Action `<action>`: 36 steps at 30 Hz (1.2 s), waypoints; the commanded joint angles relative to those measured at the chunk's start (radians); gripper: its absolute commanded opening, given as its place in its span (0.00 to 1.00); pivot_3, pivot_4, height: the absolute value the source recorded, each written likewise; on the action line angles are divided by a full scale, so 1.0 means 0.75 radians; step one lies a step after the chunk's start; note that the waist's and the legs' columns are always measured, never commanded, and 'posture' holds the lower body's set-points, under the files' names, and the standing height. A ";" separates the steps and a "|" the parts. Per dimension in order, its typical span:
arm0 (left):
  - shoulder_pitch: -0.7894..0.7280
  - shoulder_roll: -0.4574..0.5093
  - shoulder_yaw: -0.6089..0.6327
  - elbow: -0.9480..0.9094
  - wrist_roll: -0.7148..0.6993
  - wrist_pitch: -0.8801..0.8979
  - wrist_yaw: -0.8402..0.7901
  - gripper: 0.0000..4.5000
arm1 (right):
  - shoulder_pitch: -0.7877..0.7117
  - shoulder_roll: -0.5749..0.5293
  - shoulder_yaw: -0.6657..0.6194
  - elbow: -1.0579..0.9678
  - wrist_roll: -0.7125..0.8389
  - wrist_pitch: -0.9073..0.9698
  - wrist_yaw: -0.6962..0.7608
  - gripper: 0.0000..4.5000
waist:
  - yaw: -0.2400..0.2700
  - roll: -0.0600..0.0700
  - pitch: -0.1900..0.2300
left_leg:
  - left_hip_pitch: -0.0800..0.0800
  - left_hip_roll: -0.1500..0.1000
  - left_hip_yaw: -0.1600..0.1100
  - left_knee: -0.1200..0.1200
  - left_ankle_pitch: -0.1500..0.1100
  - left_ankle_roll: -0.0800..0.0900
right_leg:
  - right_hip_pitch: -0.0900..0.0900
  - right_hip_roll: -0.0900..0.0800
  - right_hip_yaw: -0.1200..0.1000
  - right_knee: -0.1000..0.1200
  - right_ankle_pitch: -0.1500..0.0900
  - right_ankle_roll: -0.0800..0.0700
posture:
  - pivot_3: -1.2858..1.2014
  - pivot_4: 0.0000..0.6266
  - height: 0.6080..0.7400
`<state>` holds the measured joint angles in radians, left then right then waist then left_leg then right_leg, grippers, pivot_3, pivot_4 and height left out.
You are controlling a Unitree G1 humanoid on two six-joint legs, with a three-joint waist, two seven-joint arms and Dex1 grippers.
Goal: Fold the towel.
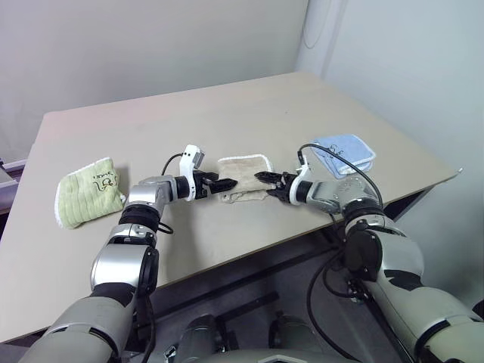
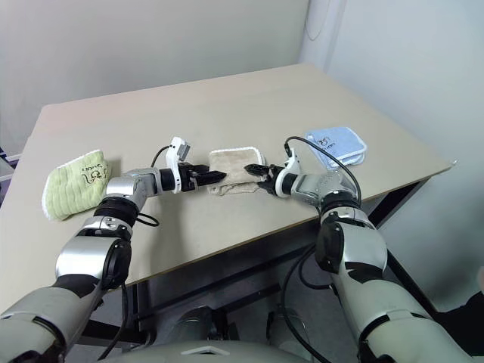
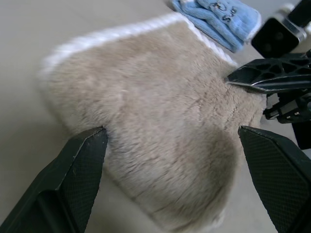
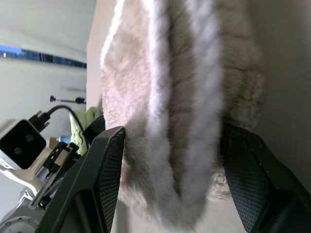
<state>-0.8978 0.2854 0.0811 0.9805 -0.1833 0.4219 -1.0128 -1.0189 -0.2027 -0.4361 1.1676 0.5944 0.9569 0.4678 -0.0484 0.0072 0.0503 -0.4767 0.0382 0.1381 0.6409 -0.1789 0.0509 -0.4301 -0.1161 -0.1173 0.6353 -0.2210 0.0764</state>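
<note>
The towel [image 1: 243, 177] lies already folded into a small thick pad near the middle of the bench [image 1: 249, 113], toward its front edge, with its white corded edging along the far side and several stacked layers showing at the end that faces the right arm. It looks soft, light and floppy, with a plush pile that should give good friction but let the layers slump or slide over each other, so a hold is best taken across the whole stack at a folded edge or corner, not on a single layer. The left gripper [image 3: 172, 177] is spread wide, its fingers on either side of the towel's near left end, close to the pile but not closed on it. The right gripper [image 4: 170, 182] straddles the layered right end, its fingers partly apart and close to the pile on both sides, not yet pinching the stack. A pale-green cloth [image 1: 88, 191] lies well apart to the left, and a light-blue cloth [image 1: 344, 153] sits beyond the right arm.
</note>
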 commanded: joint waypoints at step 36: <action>0.029 0.018 -0.009 0.012 -0.003 -0.157 0.106 1.00 | 0.157 -0.164 -0.559 -0.555 0.338 -0.669 -0.260 0.01 | 0.003 0.000 0.000 | 0.000 0.001 0.008 -0.011 0.001 -0.001 | -0.006 -0.001 0.000 -0.007 0.005 -0.001 | 0.52 0.00 0.85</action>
<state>-0.8685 0.2936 0.0700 1.0109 -0.1852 0.3228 -0.9337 -0.8687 -0.3075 -0.8495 0.6950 0.8432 0.5035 0.2458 -0.0459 0.0073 0.0504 -0.4767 0.0389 0.1445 0.6329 -0.1785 0.0503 -0.4342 -0.1167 -0.1170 0.6303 -0.2174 0.0759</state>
